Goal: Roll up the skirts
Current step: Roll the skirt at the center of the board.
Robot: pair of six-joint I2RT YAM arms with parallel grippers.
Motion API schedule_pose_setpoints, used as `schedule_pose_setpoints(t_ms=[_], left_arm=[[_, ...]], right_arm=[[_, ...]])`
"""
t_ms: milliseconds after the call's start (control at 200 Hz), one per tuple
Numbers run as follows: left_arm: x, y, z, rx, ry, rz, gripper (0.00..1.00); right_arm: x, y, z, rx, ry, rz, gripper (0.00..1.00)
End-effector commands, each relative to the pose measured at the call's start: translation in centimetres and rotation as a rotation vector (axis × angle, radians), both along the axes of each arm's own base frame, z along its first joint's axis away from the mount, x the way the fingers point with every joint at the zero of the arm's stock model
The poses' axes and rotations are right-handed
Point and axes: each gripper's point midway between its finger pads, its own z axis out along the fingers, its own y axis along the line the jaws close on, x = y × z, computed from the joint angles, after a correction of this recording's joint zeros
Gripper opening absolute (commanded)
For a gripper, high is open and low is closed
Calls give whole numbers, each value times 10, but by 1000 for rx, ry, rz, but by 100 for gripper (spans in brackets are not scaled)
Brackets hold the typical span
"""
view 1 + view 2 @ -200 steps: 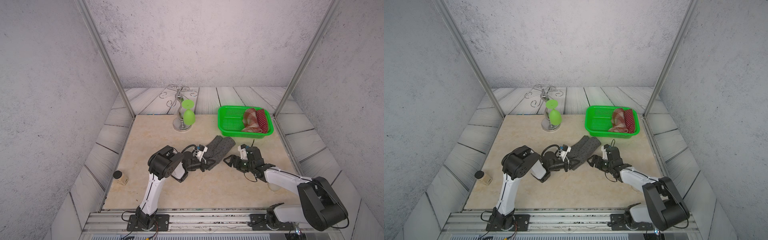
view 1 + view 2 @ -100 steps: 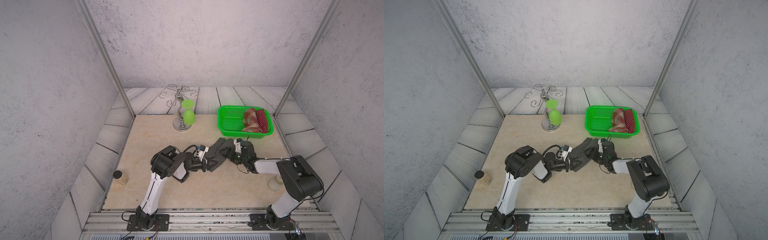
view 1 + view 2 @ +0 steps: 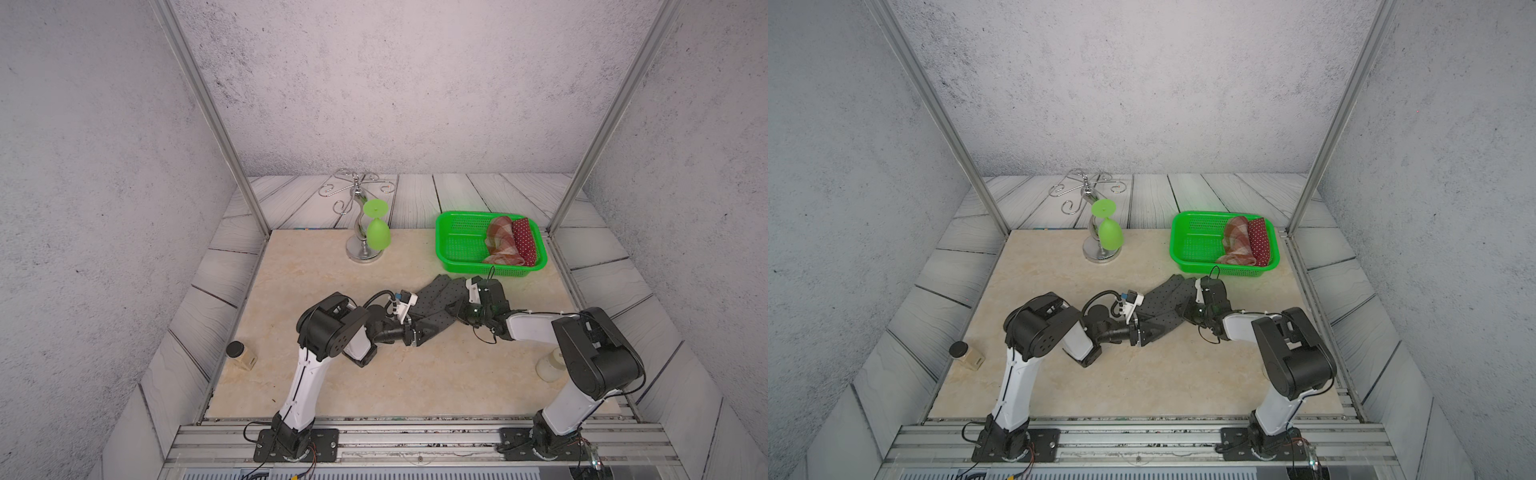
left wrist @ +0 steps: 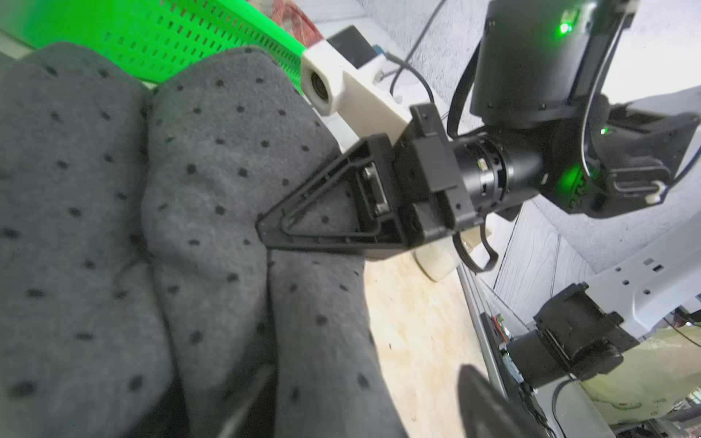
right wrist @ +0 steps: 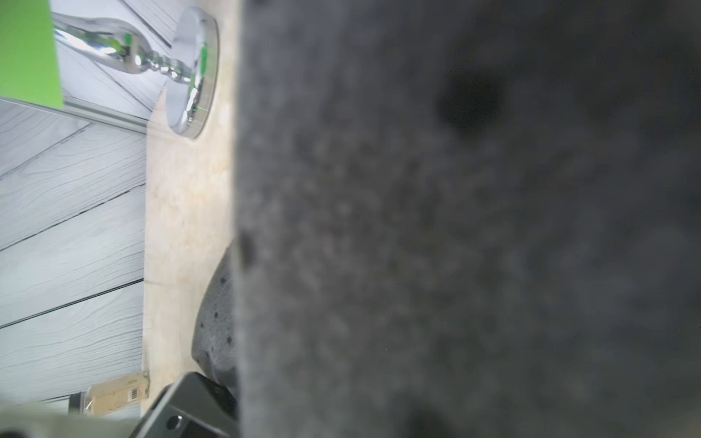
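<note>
The dark grey skirt with black dots (image 3: 436, 301) (image 3: 1163, 301) lies folded in long ridges mid-table. My left gripper (image 3: 424, 332) (image 4: 366, 409) stands open at the skirt's near end; a ridge of cloth runs between its fingers (image 4: 489, 409). My right gripper (image 3: 452, 309) (image 4: 265, 229) comes in from the right and is shut on a fold of the grey skirt. Grey cloth (image 5: 455, 227) fills the right wrist view and hides that gripper's fingers. The red-brown plaid skirt (image 3: 500, 239) and the dark red dotted skirt (image 3: 524, 241) lie rolled in the green basket (image 3: 457, 249).
A silver stand holding a green glass (image 3: 368, 237) rises at the back, left of the basket. A small black-lidded jar (image 3: 241, 355) lies at the left edge. A pale cup (image 3: 548, 365) stands by the right arm's elbow. Metal posts flank the back corners.
My right gripper moved left from beside the skirt onto it and went from open to shut. My left gripper let go of the skirt's near end and opened.
</note>
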Motion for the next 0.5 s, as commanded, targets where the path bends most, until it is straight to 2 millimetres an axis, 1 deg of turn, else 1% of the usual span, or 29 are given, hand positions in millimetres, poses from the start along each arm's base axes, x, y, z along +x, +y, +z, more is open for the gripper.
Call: schedule_pose_setpoints(t_ms=[0, 30, 35, 60, 65, 105, 140, 170, 225, 260, 295, 330, 405, 450, 495], left_arm=[[-2, 19, -4, 216, -117, 71, 99], [-4, 21, 8, 271, -202, 83, 99], [-5, 21, 7, 285, -212, 83, 99], [-6, 22, 21, 333, -317, 89, 99], [-7, 23, 19, 353, -325, 85, 99], [-13, 22, 35, 448, -465, 87, 99], [-22, 22, 41, 550, -570, 78, 99], [-25, 23, 48, 615, -662, 87, 99], [-34, 23, 60, 668, -822, 117, 99], [-44, 20, 65, 679, -928, 118, 99], [-54, 16, 64, 690, -1020, 96, 99], [-64, 10, 59, 717, -1122, 50, 99], [-85, -2, 38, 794, -1297, -70, 99], [-90, -8, 30, 829, -1356, -102, 99], [-90, -11, 24, 857, -1386, -105, 99]], right_arm=[[-12, -12, -10, -82, 57, -1, 4], [-14, -12, -9, -89, 58, 3, 4], [-14, -13, -9, -91, 58, 3, 4], [-16, -13, -8, -97, 59, 7, 4], [-16, -13, -9, -98, 60, 7, 4], [-18, -15, -7, -105, 59, 10, 4], [-21, -15, -6, -110, 58, 13, 4], [-22, -16, -5, -114, 56, 15, 4], [-26, -18, -4, -125, 56, 20, 4], [-29, -18, -3, -128, 56, 26, 5], [-31, -18, -2, -131, 56, 31, 5], [-33, -19, -1, -135, 54, 35, 5], [-38, -21, 0, -143, 54, 40, 5], [-39, -22, 0, -141, 53, 40, 6], [-40, -21, 3, -137, 48, 42, 6]])
